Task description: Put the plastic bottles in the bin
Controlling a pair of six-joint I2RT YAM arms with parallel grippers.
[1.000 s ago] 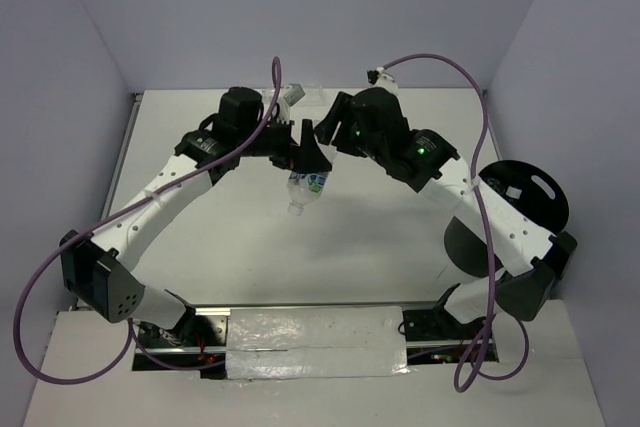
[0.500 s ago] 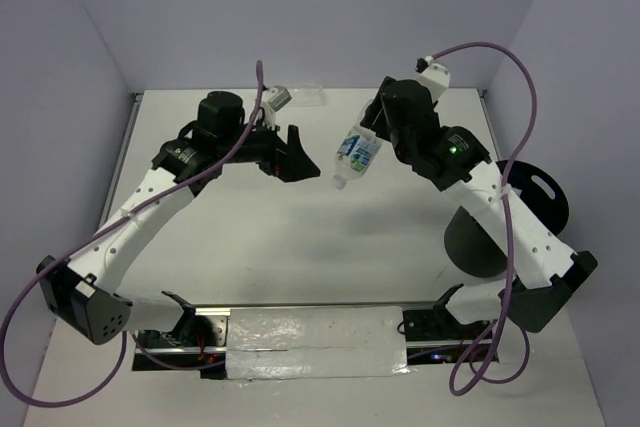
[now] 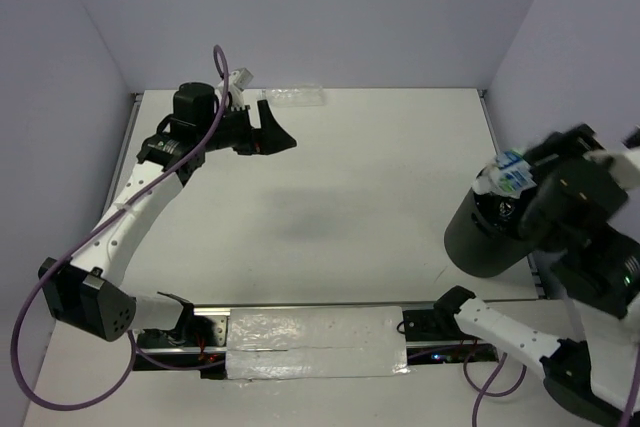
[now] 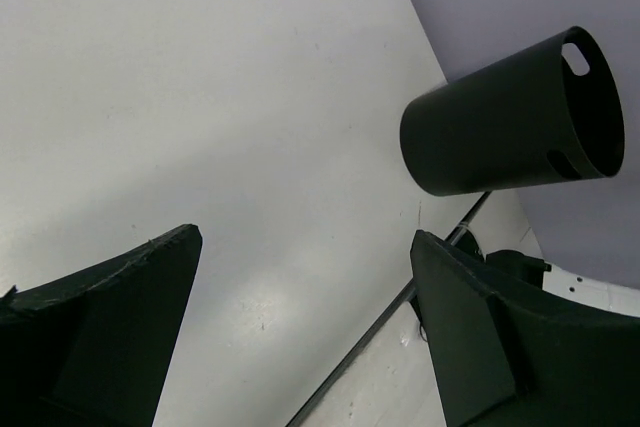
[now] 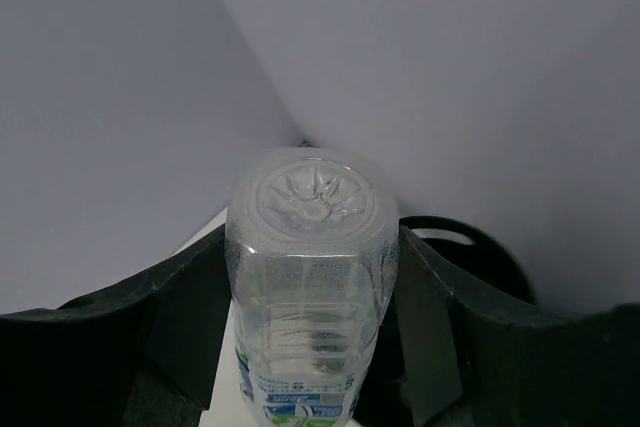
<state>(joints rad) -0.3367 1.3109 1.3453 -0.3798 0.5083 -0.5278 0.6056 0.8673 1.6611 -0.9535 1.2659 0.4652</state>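
The right gripper [image 5: 312, 339] is clamped on the labelled plastic bottle [image 3: 507, 178], which hangs above the bin [image 3: 482, 247], toward the left side of its opening as the top view shows it. I judge it best to carry the bottle further over the middle of the opening before parting the fingers, so it drops inside and does not clip the rim. The left gripper [image 3: 268, 133] stands wide and empty above the counter [image 3: 380, 177], near another clear bottle [image 3: 292, 95] lying at the far edge.
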